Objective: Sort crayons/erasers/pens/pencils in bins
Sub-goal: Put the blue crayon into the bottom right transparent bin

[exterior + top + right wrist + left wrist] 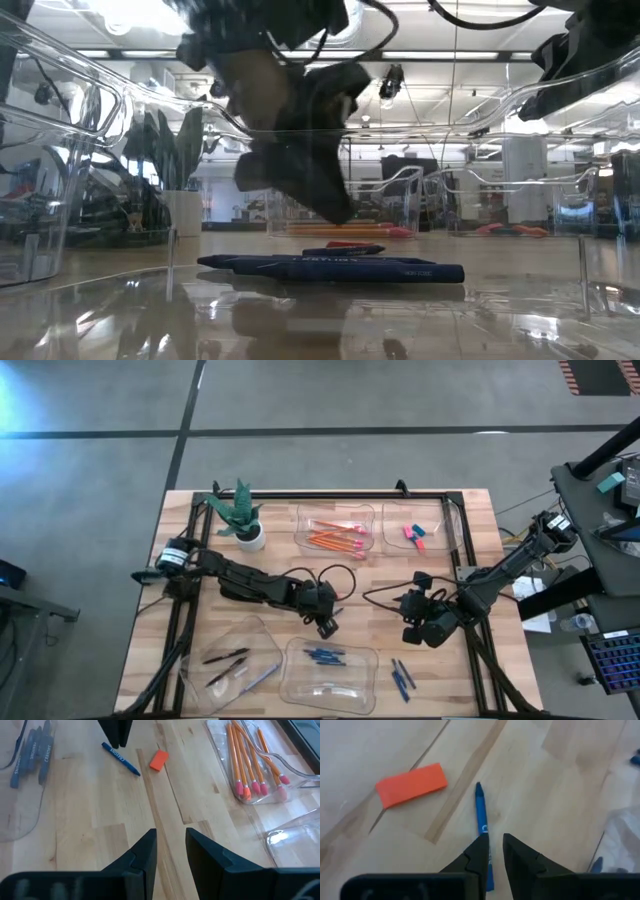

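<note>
On the counter, a blue crayon is seen lying just under the left claw, whose narrowly parted fingers straddle its near end without being clenched on it. An orange eraser lies farther left. The right claw is held released, nothing between its fingers.

Four bins sit in two rows. Far row: left bin holds the pencils, right one the erasers. Near row: left bin holds the pens, right one holds crayons. Three more crayons lie on the table right of that bin. Between the rows, one crayon lies under the left gripper, a loose eraser just beside it. A potted plant stands at the far left, left of the pencil bin.
</note>
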